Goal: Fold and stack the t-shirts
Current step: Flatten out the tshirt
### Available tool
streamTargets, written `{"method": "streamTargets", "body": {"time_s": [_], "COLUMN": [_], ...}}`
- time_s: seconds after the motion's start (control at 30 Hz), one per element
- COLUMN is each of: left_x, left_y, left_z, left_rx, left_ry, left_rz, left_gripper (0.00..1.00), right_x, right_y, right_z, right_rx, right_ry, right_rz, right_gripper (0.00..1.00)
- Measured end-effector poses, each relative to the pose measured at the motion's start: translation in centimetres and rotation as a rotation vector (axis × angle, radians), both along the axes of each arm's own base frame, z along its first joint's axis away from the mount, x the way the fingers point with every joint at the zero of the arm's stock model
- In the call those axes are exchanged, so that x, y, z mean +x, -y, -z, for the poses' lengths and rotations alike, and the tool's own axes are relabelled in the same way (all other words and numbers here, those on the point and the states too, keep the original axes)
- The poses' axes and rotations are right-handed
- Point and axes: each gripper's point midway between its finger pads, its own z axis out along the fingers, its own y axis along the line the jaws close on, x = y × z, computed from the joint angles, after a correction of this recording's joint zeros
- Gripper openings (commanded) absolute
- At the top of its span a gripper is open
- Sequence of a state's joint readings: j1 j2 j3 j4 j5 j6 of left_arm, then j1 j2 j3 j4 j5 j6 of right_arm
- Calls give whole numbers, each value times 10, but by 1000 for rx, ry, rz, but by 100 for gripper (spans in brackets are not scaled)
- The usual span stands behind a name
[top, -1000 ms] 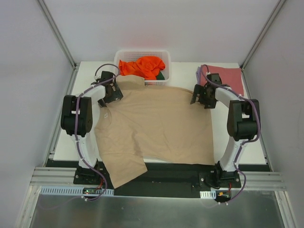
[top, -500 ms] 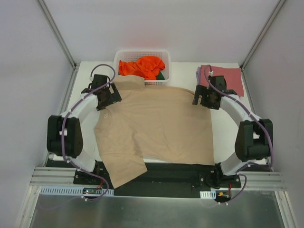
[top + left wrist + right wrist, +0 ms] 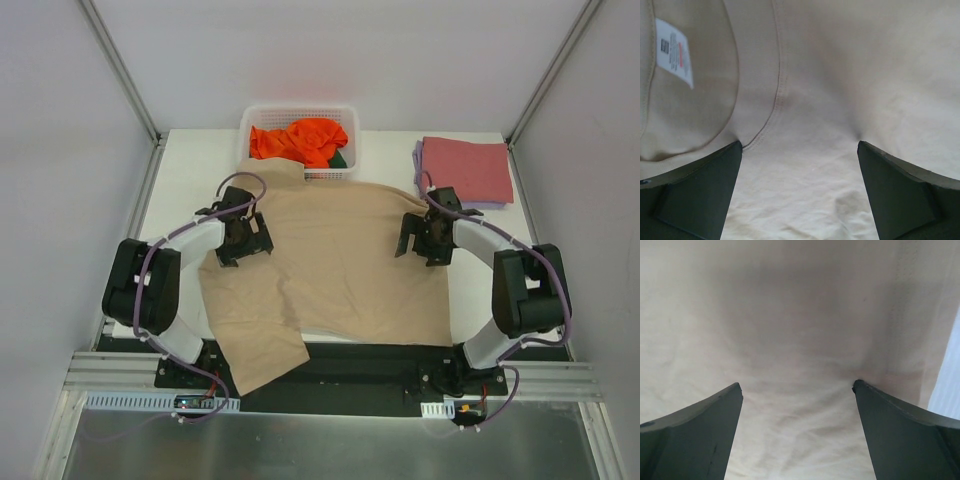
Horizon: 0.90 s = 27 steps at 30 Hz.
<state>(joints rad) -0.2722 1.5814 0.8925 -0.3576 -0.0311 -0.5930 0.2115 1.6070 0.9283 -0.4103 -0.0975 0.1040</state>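
The beige t-shirt [image 3: 335, 265] lies spread flat over the middle of the desk [image 3: 185, 170], its collar end toward the left arm and one sleeve drooping off the near edge, which looks like the layout needed before any fold can start. Both arms bend inward and low over it, elbows swung out to the sides. The left tool [image 3: 245, 238] sits on the shirt's left part near the collar; in its wrist view the two dark fingers [image 3: 695, 195] stand wide apart with their tips pressing into the cloth beside the neck seam and a white care label [image 3: 674, 52], gripping nothing yet. The right tool [image 3: 428, 238] mirrors it at the shirt's right edge, its fingers [image 3: 690, 435] equally spread and touching fabric, with a strip of bare desk showing just past the hem. I judge they are placed to pinch opposite sides together. At the far edge a white basket [image 3: 252, 118] holds the orange t-shirt [image 3: 305, 140] and a dark green one [image 3: 341, 159], and the folded pink t-shirt [image 3: 468, 168] rests at the far right on a lavender one [image 3: 418, 158].
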Motion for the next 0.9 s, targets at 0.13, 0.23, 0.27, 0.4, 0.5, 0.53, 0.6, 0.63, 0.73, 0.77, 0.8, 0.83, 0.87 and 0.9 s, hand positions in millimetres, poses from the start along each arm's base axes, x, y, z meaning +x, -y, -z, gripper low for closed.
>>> {"method": "streamTargets", "body": {"time_s": [0.13, 0.23, 0.27, 0.4, 0.5, 0.53, 0.6, 0.63, 0.73, 0.77, 0.8, 0.83, 0.87, 0.9], "left_x": [17, 35, 42, 69, 84, 89, 92, 92, 87, 81, 73, 62, 50, 37], "left_y": [-5, -11, -13, -17, -17, -16, -16, -15, -13, -12, -10, -7, -3, 2], "left_z": [1, 1, 1, -1, -2, -3, -6, -9, -17, -21, -27, -34, -42, -50], "left_rx": [20, 35, 36, 45, 60, 62, 59, 54, 41, 34, 29, 22, 13, 5], "left_ry": [-12, -12, -9, 9, 23, 30, 39, 44, 60, 68, 76, 87, 102, 118], "left_rz": [-28, -54, -60, -70, -43, -32, -14, -6, 13, 18, 25, 34, 41, 52], "left_gripper": [99, 99, 99, 99, 99, 99, 99, 99, 99, 99, 99, 99, 99, 99], "right_x": [18, 34, 38, 56, 64, 66, 67, 67, 66, 63, 59, 56, 51, 47], "right_y": [4, 9, 11, 14, 14, 14, 15, 15, 17, 17, 18, 18, 18, 19], "right_z": [-2, -3, -3, -5, -6, -6, -7, -8, -14, -19, -25, -32, -40, -48], "right_rx": [23, 39, 46, 62, 63, 63, 60, 59, 55, 52, 49, 49, 48, 44], "right_ry": [10, 15, 14, 26, 37, 41, 45, 48, 73, 87, 106, 123, 147, 175], "right_rz": [31, 61, 70, 89, 88, 87, 82, 80, 73, 73, 71, 69, 66, 67], "right_gripper": [96, 96, 97, 96, 96, 96, 96, 96, 96, 96, 96, 96, 96, 96]}}
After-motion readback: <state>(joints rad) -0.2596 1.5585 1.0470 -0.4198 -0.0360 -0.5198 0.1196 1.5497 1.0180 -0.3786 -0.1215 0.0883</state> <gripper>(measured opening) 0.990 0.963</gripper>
